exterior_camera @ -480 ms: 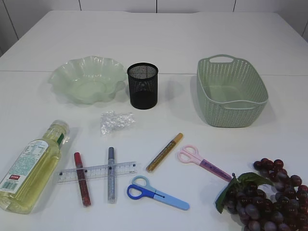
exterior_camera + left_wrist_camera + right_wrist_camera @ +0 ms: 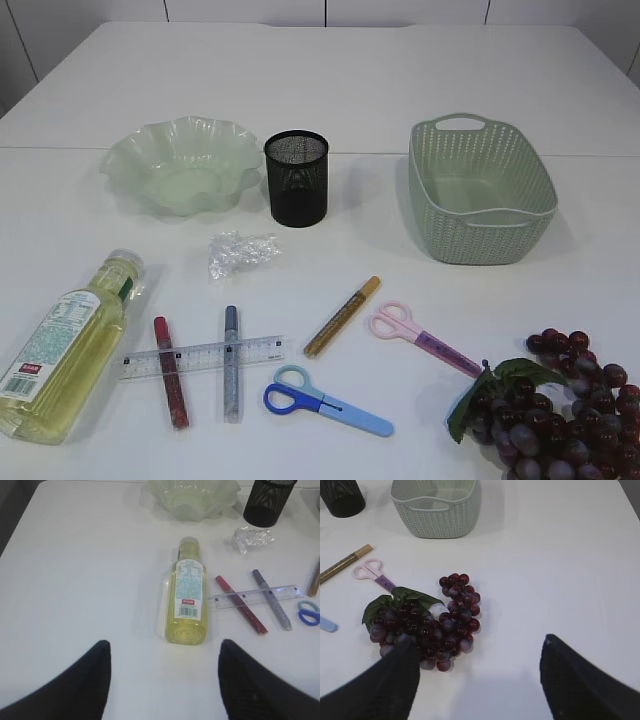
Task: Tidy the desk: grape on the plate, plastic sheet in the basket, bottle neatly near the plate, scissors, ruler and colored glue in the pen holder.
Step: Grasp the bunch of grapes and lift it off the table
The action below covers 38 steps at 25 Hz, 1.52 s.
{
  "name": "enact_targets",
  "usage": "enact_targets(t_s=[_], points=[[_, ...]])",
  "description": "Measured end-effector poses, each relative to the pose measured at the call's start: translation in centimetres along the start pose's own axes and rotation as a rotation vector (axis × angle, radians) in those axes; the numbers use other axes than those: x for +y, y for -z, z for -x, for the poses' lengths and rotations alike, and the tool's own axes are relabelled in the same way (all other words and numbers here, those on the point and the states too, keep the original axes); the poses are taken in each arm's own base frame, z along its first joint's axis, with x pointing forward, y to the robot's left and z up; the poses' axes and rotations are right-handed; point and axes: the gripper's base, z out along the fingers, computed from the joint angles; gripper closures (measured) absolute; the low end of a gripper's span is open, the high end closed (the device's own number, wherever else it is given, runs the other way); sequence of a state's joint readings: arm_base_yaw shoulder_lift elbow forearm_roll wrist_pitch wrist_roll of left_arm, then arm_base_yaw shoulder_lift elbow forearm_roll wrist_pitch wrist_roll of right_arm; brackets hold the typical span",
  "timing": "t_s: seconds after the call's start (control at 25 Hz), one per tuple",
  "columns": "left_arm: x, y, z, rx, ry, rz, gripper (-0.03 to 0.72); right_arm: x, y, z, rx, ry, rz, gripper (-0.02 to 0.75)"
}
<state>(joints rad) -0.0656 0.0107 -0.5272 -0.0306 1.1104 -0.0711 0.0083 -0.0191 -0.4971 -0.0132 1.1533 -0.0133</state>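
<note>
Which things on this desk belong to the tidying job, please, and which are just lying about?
Job: purple grape bunch, crumpled plastic sheet, yellow bottle, blue scissors, pink scissors, clear ruler, glue sticks, green plate, green basket, black mesh holder.
Lying about: nothing visible.

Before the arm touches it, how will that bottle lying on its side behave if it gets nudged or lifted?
The bottle is flat-sided and lies on its side, so a sideways nudge would probably slide it. It looks nearly full of yellow liquid, so likely heavy for its size. Its smooth clear plastic may slip in a loose grip.
</note>
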Motion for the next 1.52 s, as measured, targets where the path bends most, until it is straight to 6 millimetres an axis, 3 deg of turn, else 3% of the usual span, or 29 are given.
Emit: enact_targets(t_s=[1.2, 1.52], points=[[-0.5, 0.0, 0.1, -0.005, 0.025, -0.051, 0.201, -0.1, 0.0, 0.0, -0.003, 0.002, -0.006, 0.174], [-1.0, -0.4, 0.6, -0.005, 0.060, -0.108, 0.201, 0.3, 1.4, 2.1, -0.125, -0.102, 0.038, 0.228]])
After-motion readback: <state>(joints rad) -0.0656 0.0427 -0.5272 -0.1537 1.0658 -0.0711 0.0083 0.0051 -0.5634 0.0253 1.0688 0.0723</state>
